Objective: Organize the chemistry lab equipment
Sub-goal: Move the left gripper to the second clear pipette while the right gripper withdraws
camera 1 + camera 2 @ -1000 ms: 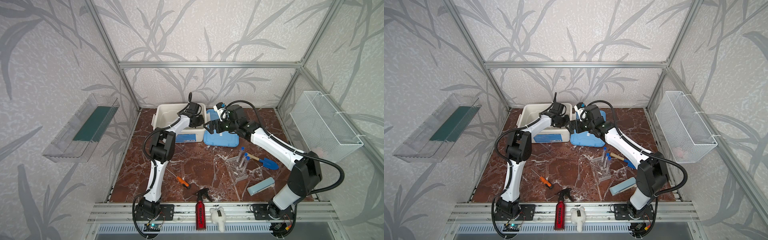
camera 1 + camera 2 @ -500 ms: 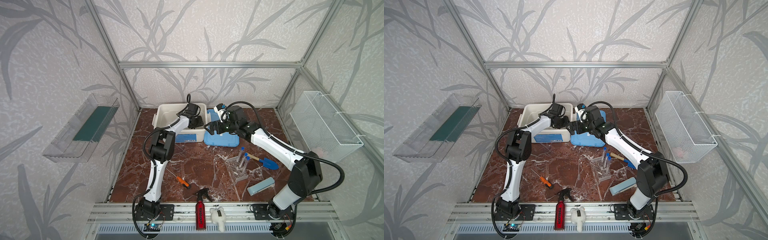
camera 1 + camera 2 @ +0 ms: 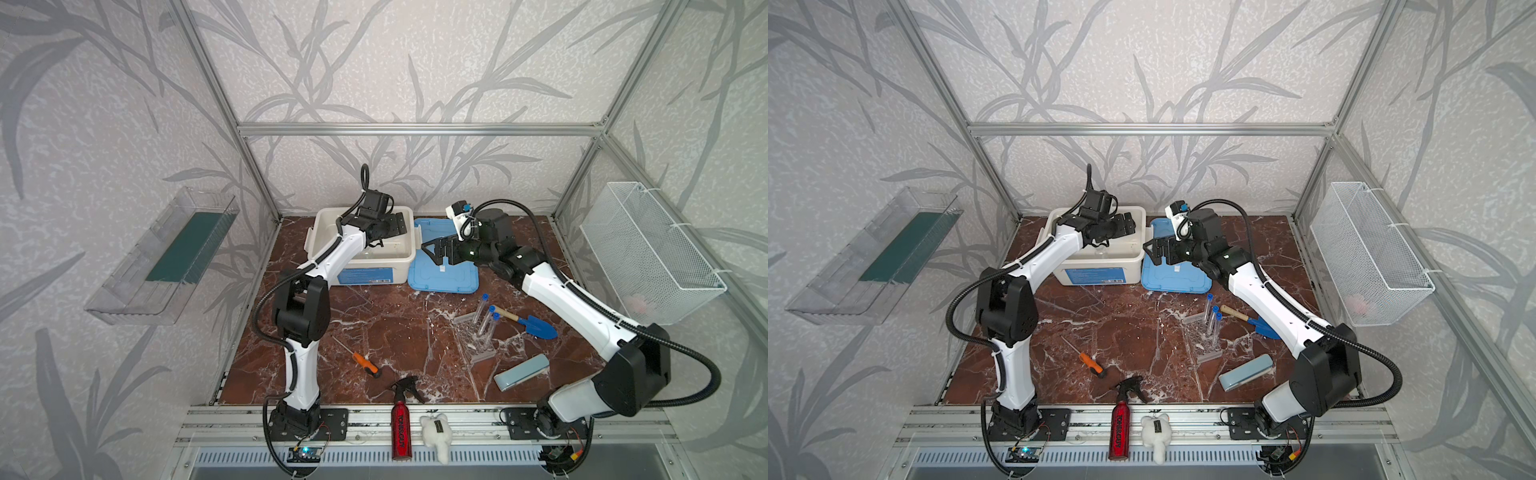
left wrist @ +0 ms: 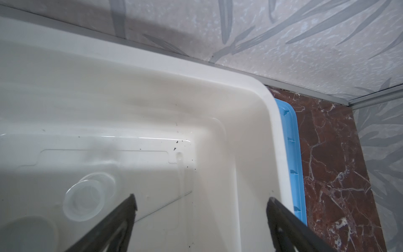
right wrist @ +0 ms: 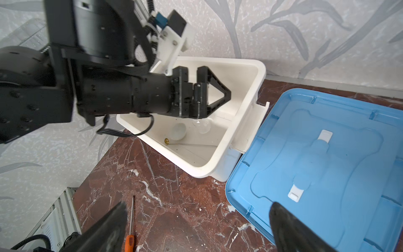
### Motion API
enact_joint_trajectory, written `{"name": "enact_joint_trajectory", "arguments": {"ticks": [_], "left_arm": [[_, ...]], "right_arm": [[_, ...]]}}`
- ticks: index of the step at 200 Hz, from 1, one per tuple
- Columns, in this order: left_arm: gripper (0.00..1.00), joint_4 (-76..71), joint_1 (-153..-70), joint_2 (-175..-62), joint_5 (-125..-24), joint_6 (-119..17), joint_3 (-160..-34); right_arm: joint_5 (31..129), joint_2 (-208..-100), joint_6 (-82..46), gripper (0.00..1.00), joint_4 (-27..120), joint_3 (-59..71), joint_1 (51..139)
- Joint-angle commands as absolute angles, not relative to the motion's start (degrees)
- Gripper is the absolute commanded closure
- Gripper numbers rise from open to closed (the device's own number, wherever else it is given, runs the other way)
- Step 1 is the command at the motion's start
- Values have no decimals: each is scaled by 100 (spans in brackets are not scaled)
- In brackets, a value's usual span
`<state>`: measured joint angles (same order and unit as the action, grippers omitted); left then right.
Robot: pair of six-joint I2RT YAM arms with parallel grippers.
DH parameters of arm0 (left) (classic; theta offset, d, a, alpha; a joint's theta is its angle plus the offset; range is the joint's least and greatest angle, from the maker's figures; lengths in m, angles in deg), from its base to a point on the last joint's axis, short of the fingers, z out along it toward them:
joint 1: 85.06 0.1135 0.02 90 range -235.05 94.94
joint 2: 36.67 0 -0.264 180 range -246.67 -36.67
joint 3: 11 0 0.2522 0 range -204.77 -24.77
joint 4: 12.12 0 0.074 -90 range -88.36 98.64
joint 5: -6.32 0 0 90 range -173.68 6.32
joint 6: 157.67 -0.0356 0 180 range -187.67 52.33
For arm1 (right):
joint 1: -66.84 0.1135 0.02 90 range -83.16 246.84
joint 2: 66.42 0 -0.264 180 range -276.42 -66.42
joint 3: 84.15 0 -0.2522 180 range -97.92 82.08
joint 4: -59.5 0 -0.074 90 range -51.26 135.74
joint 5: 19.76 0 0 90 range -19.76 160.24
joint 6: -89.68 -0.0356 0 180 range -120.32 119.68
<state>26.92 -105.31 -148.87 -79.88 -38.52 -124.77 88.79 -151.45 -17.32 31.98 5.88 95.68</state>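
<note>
Your left gripper hangs over the white bin at the far side of the table, its jaws spread wide with nothing between them; the left wrist view shows both black fingers apart above the bin floor. On that floor you can see a clear cup lying just beside one finger, a thin clear rod running across below the gap, and a white dish next to the cup in the right wrist view. Your right gripper is also spread and empty, held over the near left corner of the blue lid, which lies flat on the table touching the bin's right side. The rest of the lab gear sits well apart from both grippers, to the right of centre: the clear rack lies on the table with three blue-capped tubes leaning in it, caps toward the far side. A blue trowel lies just right of the tubes, and a pale blue case sits nearer to you. The screwdriver lies left of centre, and the red spray bottle lies on the front rail. In both top views the two grippers face each other across the bin's right wall without touching.
</note>
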Motion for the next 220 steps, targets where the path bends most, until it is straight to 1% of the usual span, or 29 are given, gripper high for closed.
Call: {"name": "enact_joint_trajectory", "arguments": {"ticks": [1,23,45,64,79,105,121,147,174,206,220], "left_arm": [[1,2450,-10575,-14187,-7897,-3836,-12096],[1,2369,-10691,-13510,-7845,-3531,-11611],[1,2346,-10873,-12933,-7663,-3225,-11058],[2,2508,-11184,-12504,-7634,-2935,-10613],[3,2773,-11537,-12218,-7843,-2964,-10347],[3,2837,-12002,-11909,-7412,-2806,-9823],[5,2905,-12260,-11763,-7440,-2564,-9479],[8,3054,-12704,-11782,-7732,-2221,-8951],[12,3045,-13084,-12086,-7536,-1976,-8565],[22,3138,-13515,-12515,-7586,-1843,-8462],[29,3136,-13688,-12693,-7565,-1778,-8478]], "right_arm": [[9111,-14805,-1764,1,3021,678,9342],[9220,-14558,-1658,1,2650,758,9130],[9396,-14275,-982,1,2103,768,9103],[9669,-14123,-496,1,1349,678,9110],[9789,-13961,-300,0,1044,799,9118],[9885,-13528,-19,4,1106,1400,9142],[9953,-13484,173,7,918,1510,9172],[9553,-13507,262,9,754,1519,9388],[9179,-13417,237,10,764,1616,9635],[9060,-13181,100,11,961,1831,9699],[9084,-13108,36,12,1026,1882,9718]]}}
